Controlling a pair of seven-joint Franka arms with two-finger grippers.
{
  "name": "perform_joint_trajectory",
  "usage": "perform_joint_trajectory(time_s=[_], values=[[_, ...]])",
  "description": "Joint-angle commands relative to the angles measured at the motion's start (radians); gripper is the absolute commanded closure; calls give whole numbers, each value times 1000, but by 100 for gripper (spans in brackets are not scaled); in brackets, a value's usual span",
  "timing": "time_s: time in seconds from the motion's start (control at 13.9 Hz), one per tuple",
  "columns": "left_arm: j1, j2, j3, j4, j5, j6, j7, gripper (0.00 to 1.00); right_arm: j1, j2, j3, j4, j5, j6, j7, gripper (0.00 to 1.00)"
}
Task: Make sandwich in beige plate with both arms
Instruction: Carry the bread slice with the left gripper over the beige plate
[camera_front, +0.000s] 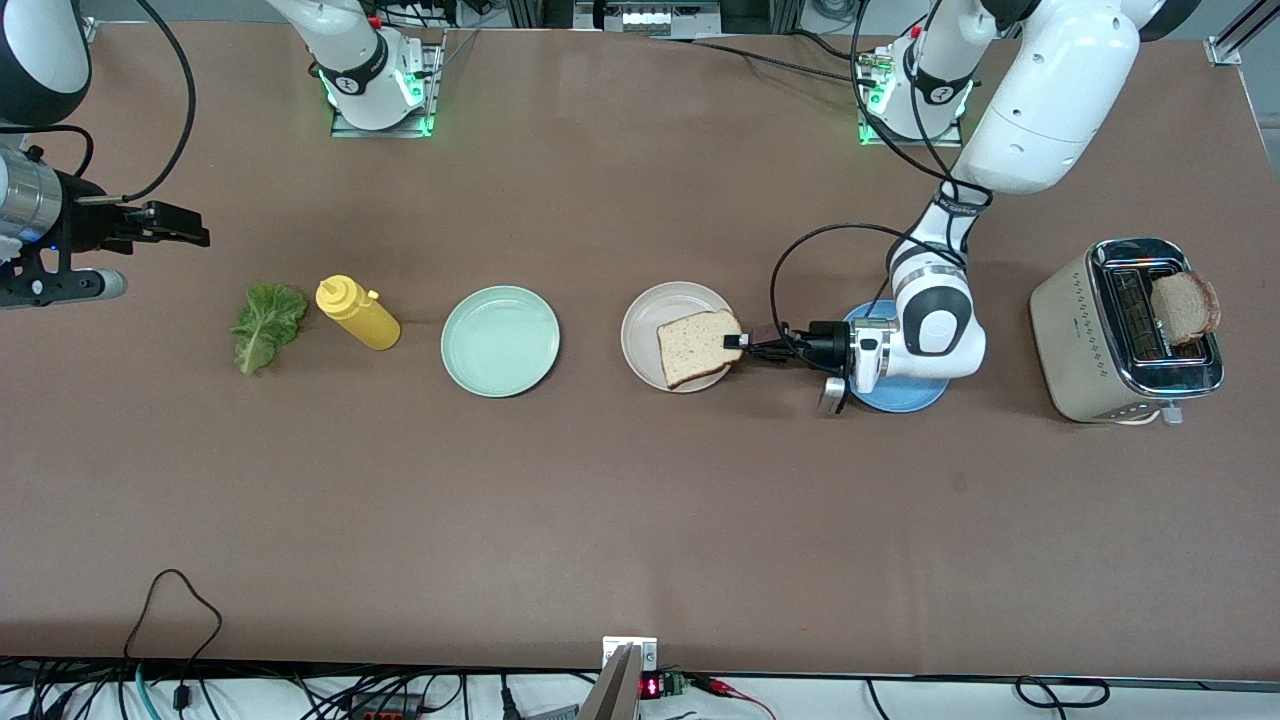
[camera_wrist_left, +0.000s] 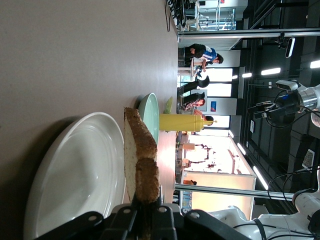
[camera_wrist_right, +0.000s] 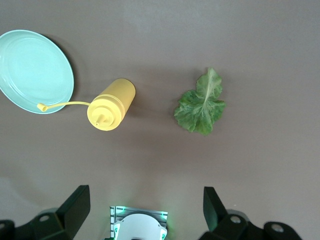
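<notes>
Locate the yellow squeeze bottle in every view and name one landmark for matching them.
Front view: yellow squeeze bottle stands between the lettuce leaf and the mint green plate.
Left wrist view: it shows just past that plate's rim.
Right wrist view: seen from above, between plate and leaf.
Shared landmark: the mint green plate.

You get even, bright overhead light on the table (camera_front: 640, 520), with soft, short shadows. Background windows (camera_wrist_left: 210, 150) blow out in the left wrist view.

brown matte table (camera_front: 640, 520) filled the front view. cables (camera_front: 180, 690) ran along its lower edge, metal framing at the top edge. left wrist view's right side showed bright windows (camera_wrist_left: 215, 145), ceiling strip lights (camera_wrist_left: 260, 177), people standing.
</notes>
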Motion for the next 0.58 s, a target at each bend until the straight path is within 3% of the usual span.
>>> perform_joint_trajectory(time_s=[0.0,0.5], values=[[-29,-4,7,-22,-34,2,44,100,-10,6,6,19,-1,-2,-1,0],[-61,-11,7,-78,-34,-8,125,100,-10,6,4,19,-1,-2,-1,0]])
